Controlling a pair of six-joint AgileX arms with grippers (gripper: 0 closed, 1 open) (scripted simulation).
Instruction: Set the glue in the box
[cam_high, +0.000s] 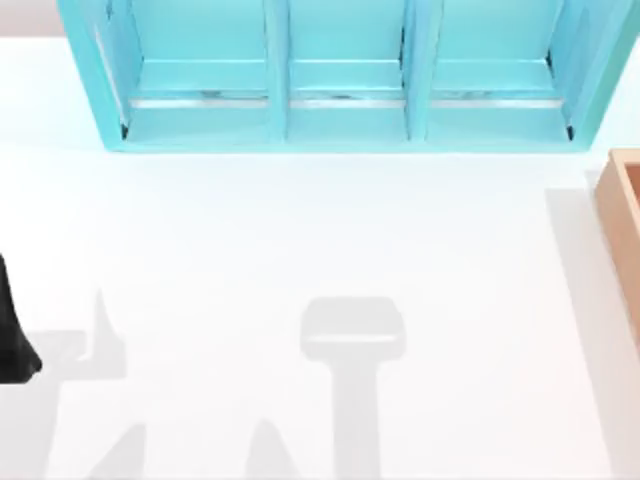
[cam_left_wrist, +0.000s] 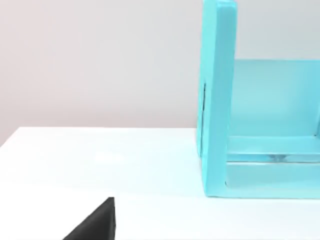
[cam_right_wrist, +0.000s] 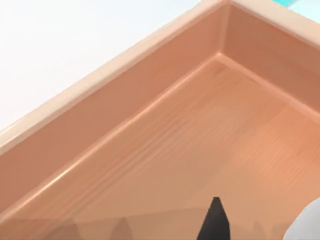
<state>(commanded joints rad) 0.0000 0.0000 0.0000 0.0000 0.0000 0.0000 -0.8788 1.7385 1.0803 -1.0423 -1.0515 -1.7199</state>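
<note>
Right wrist view looks into the wooden box (cam_right_wrist: 150, 145); whether the hand grips anything, cannot tell.

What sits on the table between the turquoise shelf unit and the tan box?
Nothing: in the top view only bare white table separates the shelf unit from the box, which stands apart at the right edge.
</note>
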